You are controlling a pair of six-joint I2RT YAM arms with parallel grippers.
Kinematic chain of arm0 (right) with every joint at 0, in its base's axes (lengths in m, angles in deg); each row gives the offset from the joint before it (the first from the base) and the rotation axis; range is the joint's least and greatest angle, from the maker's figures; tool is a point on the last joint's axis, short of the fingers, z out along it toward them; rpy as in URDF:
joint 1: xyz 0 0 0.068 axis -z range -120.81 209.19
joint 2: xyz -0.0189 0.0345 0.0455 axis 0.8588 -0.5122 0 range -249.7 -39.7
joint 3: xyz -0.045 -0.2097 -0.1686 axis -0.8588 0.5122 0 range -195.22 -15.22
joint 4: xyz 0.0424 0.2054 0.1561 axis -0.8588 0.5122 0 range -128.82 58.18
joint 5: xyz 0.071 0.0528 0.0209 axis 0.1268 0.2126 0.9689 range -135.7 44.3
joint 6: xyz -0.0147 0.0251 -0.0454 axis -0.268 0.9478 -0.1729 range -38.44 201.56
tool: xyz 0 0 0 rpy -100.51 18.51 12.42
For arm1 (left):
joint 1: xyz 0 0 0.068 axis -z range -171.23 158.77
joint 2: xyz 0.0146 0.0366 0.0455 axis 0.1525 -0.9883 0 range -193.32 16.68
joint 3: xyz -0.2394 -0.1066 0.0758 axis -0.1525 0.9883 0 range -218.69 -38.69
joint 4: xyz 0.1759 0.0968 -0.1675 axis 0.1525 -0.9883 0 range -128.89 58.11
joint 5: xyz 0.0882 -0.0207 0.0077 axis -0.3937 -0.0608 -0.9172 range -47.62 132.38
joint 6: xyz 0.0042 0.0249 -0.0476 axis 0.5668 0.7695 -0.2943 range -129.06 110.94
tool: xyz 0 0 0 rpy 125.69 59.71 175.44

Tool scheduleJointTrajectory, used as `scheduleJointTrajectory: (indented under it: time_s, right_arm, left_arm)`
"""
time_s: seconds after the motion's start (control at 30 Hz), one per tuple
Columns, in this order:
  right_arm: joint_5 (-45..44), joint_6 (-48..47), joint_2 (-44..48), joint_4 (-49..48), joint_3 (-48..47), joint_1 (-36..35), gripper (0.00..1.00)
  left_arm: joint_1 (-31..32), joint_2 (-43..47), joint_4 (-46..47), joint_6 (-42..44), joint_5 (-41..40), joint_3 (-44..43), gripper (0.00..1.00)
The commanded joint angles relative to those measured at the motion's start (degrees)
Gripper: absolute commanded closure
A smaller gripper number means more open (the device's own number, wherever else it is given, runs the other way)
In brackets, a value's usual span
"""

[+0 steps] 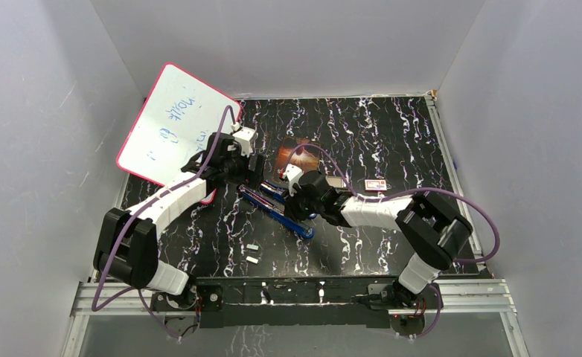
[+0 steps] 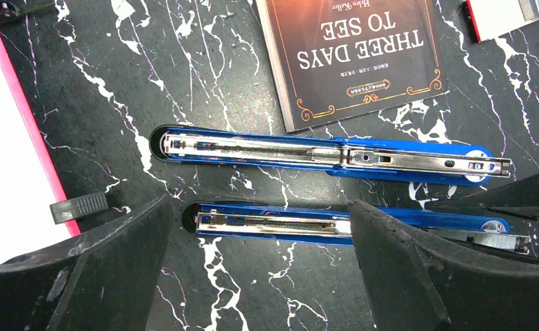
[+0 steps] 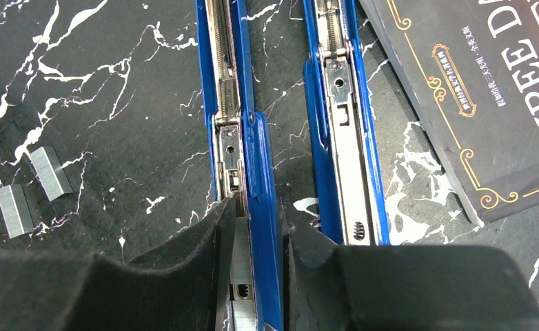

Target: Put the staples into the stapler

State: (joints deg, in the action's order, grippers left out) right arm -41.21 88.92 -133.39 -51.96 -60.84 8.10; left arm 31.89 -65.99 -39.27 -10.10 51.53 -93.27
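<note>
Two blue staplers lie opened flat, side by side. The nearer stapler (image 1: 284, 218) (image 2: 273, 224) (image 3: 236, 103) has my right gripper (image 1: 305, 202) (image 3: 258, 221) shut across its right half. A grey strip of staples (image 3: 239, 265) lies in its metal channel between the fingers. The farther stapler (image 2: 322, 153) (image 3: 342, 124) lies untouched. Two loose staples strips (image 1: 252, 253) (image 3: 49, 172) rest on the table nearer the arm bases. My left gripper (image 1: 247, 172) (image 2: 267, 276) hangs wide open over the nearer stapler's left end, holding nothing.
A dark book titled "Three Days to See" (image 1: 297, 152) (image 2: 356, 55) (image 3: 473, 89) lies just beyond the staplers. A pink-rimmed whiteboard (image 1: 173, 123) (image 2: 5, 158) leans at the back left. A small red-and-white box (image 1: 376, 185) (image 2: 508, 14) sits to the right. Grey walls enclose the table.
</note>
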Motion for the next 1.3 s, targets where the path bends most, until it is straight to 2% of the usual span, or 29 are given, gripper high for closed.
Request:
scheduleJointTrajectory:
  time_s: [0.0,0.3,0.5,0.63,0.73,0.93,1.07,1.27]
  right_arm:
    - [-1.51,-0.75,2.66,2.34,-0.08,-0.02,0.64]
    - [-2.46,-3.69,6.72,7.82,1.09,-0.02,0.64]
    - [-1.98,-4.01,11.99,5.36,1.91,-0.02,0.64]
    - [3.29,-6.07,16.95,-3.52,5.0,-0.18,0.62]
    - [5.75,-6.32,17.03,-11.68,8.01,-1.35,0.62]
    - [8.59,-9.04,10.54,-27.26,13.69,-6.78,0.6]
    - [10.36,-13.95,4.4,-41.18,17.51,-10.67,0.59]
    - [12.14,-13.8,-2.25,-46.49,16.27,-13.3,0.59]
  left_arm:
    - [0.31,2.08,-0.43,0.67,-0.21,-0.37,0.02]
    - [0.33,2.08,-0.45,0.53,-0.01,-0.34,0.02]
    - [0.29,1.91,-0.45,0.58,0.15,-0.34,0.02]
    - [0.27,1.82,-0.45,0.44,0.25,-0.48,0.02]
    - [0.27,1.88,-0.45,0.48,0.34,-0.39,0.02]
    - [0.27,1.9,-0.4,0.47,0.14,-0.34,0.02]
    - [0.27,1.84,-0.32,0.57,0.04,-0.35,0.02]
    - [0.35,1.97,-0.45,0.66,-0.4,-0.34,0.02]
